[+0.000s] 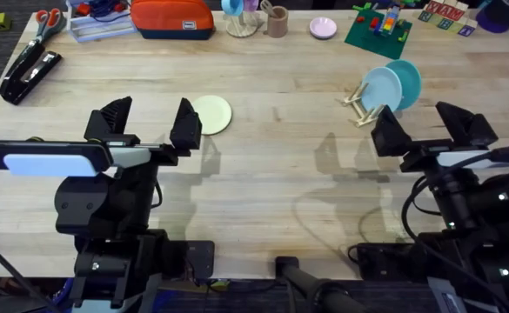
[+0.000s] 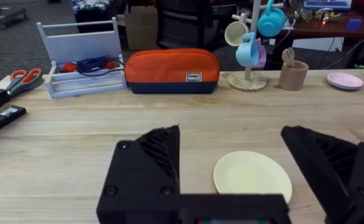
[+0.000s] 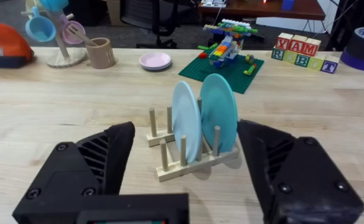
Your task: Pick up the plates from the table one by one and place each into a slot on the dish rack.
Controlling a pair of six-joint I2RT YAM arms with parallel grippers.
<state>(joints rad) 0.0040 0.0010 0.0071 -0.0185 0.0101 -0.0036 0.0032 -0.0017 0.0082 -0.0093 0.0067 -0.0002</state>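
Nearest us in the overhead view, the two arm bases sit along the bottom edge, and from them each arm reaches forward over the tabletop (image 1: 263, 174). At the left of the frame we see the left claw (image 1: 150, 120) spread wide with nothing between its black fingers. The pale yellow-green plate (image 1: 210, 114) lies flat on the wood just beyond its right-hand finger (the left wrist view shows the same plate (image 2: 252, 177) lying between and a little ahead of the two open fingers, untouched). At the right of the frame the right claw (image 1: 430, 128) is likewise wide open and holds nothing.

Just past the right claw, in the upper right of the overhead frame, stands the dish rack (image 1: 362, 106), a small frame of thin wooden pegs. Two plates stand on edge in it, side by side in neighbouring slots: a light blue plate (image 1: 381, 88) on the left and a teal plate (image 1: 405, 81) on the right. In the right wrist view we see them upright between the pegs, the light blue plate (image 3: 186, 121) in front of the teal plate (image 3: 219, 113), with free pegs at the rack's nearer end.

Farther off, along the top edge, we find an orange pouch (image 1: 172, 18), a mug tree (image 1: 242, 16), a small pink dish (image 1: 323, 28) and a green baseplate with bricks (image 1: 378, 32).
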